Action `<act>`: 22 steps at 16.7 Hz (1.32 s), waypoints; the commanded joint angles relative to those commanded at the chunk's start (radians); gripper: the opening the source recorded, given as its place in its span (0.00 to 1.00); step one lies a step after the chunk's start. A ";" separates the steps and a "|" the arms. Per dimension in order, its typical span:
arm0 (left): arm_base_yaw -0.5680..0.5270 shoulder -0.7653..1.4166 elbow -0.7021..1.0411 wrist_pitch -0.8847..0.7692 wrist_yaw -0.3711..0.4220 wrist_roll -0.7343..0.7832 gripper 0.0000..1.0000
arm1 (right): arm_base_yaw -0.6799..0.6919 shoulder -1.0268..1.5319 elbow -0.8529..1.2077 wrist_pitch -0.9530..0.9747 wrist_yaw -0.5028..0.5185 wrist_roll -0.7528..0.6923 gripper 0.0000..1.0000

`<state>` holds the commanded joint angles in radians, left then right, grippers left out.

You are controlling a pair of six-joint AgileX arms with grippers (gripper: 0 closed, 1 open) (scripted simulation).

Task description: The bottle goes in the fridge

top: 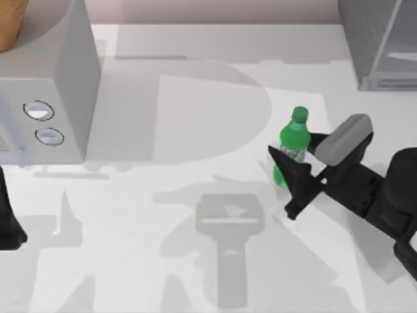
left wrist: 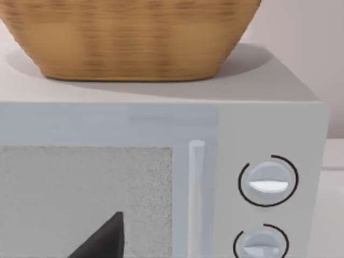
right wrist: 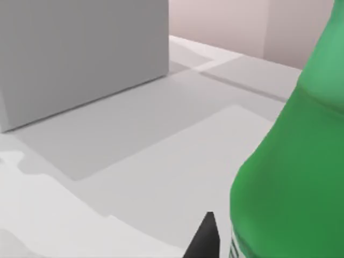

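Observation:
The green bottle (top: 293,137) stands upright right of the table's middle, its cap toward the back. My right gripper (top: 303,151) reaches in from the right and is shut on the bottle's lower body, one finger on each side. Up close in the right wrist view, the bottle (right wrist: 295,177) has one dark fingertip (right wrist: 207,236) against its side; the other is hidden behind it. The fridge (top: 381,42), a dark-grey cabinet with a pale panel, sits at the back right corner. My left arm (top: 10,225) stays parked at the left edge.
A light-grey box with two round dials (top: 45,98) stands at the back left, with a woven basket (top: 10,23) on top. The left wrist view faces that box (left wrist: 161,161) and the basket (left wrist: 129,37). Bare white tabletop (top: 195,195) lies between the box and the bottle.

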<state>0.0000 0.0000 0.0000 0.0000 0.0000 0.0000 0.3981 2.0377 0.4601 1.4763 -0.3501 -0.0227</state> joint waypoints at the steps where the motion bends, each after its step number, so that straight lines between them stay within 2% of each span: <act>1: 0.000 0.000 0.000 0.000 0.000 0.000 1.00 | -0.019 -0.020 -0.012 -0.011 -0.018 -0.003 0.01; 5: 0.000 0.000 0.000 0.000 0.000 0.000 1.00 | -0.131 -0.130 -0.070 -0.057 -0.134 -0.011 0.01; 8: 0.000 0.000 0.000 0.000 0.000 0.000 1.00 | -0.159 -0.158 -0.088 -0.075 -0.163 -0.017 0.01; 15: 0.000 0.000 0.000 0.000 0.000 0.000 1.00 | -0.159 -0.216 -0.095 -0.117 -0.148 -0.014 0.01; 18: 0.000 0.000 0.000 0.000 0.000 0.000 1.00 | -0.175 -0.374 -0.123 -0.228 -0.110 -0.011 0.01; 22: 0.000 0.000 0.000 0.000 0.000 0.000 1.00 | -0.218 -0.708 -0.186 -0.464 -0.023 -0.005 0.01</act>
<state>0.0000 0.0000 0.0000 0.0000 0.0000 0.0000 0.1801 1.3300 0.2738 1.0126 -0.3732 -0.0272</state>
